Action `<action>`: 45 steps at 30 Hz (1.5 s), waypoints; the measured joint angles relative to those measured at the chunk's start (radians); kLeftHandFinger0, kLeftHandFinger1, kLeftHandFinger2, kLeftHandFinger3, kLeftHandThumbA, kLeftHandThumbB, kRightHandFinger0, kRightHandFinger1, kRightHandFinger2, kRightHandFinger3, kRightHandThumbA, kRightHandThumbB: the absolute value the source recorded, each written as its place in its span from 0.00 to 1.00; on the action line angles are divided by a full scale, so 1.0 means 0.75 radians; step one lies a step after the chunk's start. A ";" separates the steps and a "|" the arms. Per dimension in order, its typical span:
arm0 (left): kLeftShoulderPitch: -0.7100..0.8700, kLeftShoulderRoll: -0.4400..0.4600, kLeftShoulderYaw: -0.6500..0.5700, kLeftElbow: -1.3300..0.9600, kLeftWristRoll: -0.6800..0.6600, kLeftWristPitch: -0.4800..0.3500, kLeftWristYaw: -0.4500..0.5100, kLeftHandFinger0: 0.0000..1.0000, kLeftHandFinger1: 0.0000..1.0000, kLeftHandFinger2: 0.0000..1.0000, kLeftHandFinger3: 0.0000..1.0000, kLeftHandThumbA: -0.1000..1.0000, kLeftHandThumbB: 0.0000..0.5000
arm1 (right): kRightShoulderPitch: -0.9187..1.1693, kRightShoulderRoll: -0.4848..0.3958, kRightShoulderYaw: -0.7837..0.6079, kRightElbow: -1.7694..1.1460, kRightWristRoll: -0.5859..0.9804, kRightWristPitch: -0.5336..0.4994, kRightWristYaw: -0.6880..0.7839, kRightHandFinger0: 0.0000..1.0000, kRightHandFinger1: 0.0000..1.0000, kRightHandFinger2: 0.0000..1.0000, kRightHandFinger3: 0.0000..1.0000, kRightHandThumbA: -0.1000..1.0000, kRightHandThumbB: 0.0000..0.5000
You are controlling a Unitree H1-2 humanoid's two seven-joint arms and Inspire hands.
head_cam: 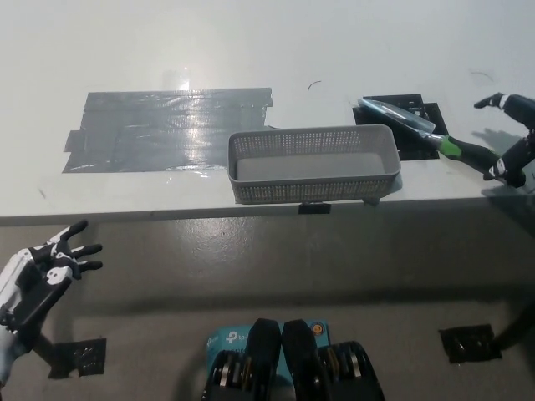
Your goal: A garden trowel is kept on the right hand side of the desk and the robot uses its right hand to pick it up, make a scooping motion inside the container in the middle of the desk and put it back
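The white table (251, 50) fills the upper part of the head view. A wide patch of grey tape (159, 129) lies flat on its left half. The grey mesh container (311, 190) stands mid-table at the front edge, nothing visible inside. The garden trowel (462, 151) lies just right of the container, its blade on a black patch (422, 138) and its handle pointing right. My right hand (514, 163) is at the handle's end, fingers spread apart and not closed on it; contact cannot be confirmed. My left hand (38, 271) rests below the table edge, lower left, fingers splayed, holding nothing.
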 measured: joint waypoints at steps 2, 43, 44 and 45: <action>0.000 0.000 -0.001 0.000 0.000 0.000 0.000 0.75 0.78 0.92 1.00 0.37 0.02 | 0.000 0.009 0.001 0.015 -0.008 0.000 0.001 1.00 1.00 1.00 1.00 0.87 1.00; 0.002 0.000 -0.055 -0.002 -0.027 0.009 -0.060 0.71 0.77 0.93 1.00 0.90 0.15 | -0.177 0.241 -0.086 0.650 -0.010 -0.107 -0.054 0.91 1.00 1.00 1.00 0.60 0.38; 0.001 0.000 -0.057 -0.002 -0.027 0.009 -0.060 0.71 0.77 0.93 1.00 0.91 0.14 | -0.176 0.244 -0.087 0.650 -0.011 -0.105 -0.059 0.90 0.99 1.00 1.00 0.60 0.38; 0.000 0.000 -0.057 -0.002 -0.027 0.009 -0.060 0.69 0.76 0.94 1.00 0.92 0.14 | -0.176 0.246 -0.087 0.649 -0.012 -0.103 -0.062 0.80 0.90 0.99 1.00 0.60 0.26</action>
